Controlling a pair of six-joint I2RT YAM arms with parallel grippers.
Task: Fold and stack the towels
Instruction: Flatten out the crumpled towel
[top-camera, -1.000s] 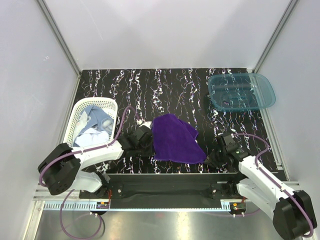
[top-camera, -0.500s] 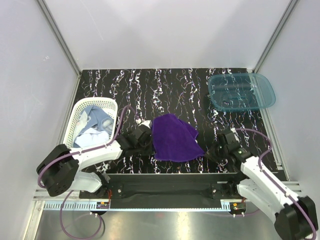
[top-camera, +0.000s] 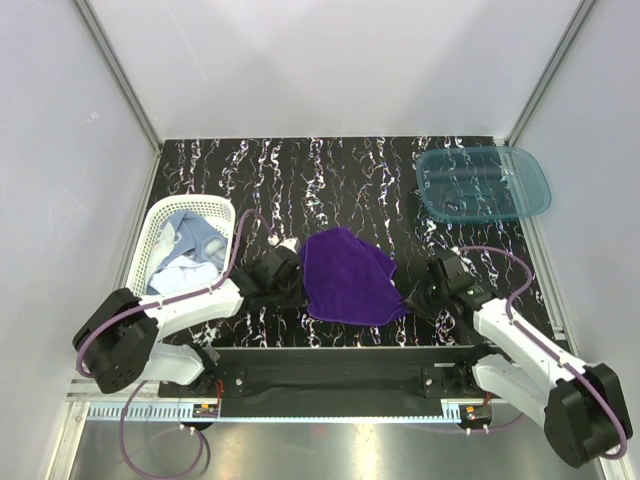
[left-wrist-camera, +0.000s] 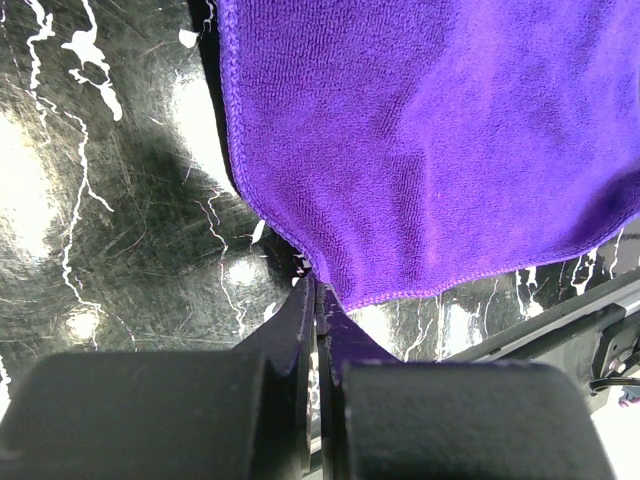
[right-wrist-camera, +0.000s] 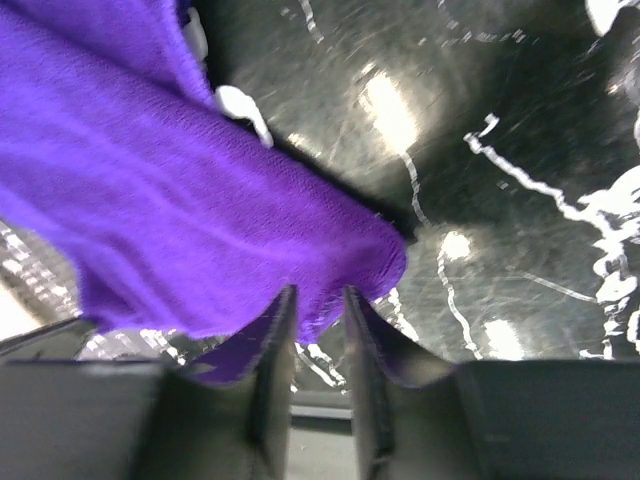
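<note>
Purple towel (top-camera: 348, 277) lies mid-bench, its near edge running left–right between both tools. Left tool (left-wrist-camera: 318, 290) is pressed together, pinching the near-left corner. Right tool (right-wrist-camera: 315, 320) is slightly spread astride the near-right corner. Bench (top-camera: 330, 170) looks glossy and slick. Teal bin (top-camera: 483, 182) sits well apart, far right.

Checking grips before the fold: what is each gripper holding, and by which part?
The left gripper pinches the purple towel by a corner on its left side. The right gripper holds nothing: its jaws stand apart around the near right corner.
</note>
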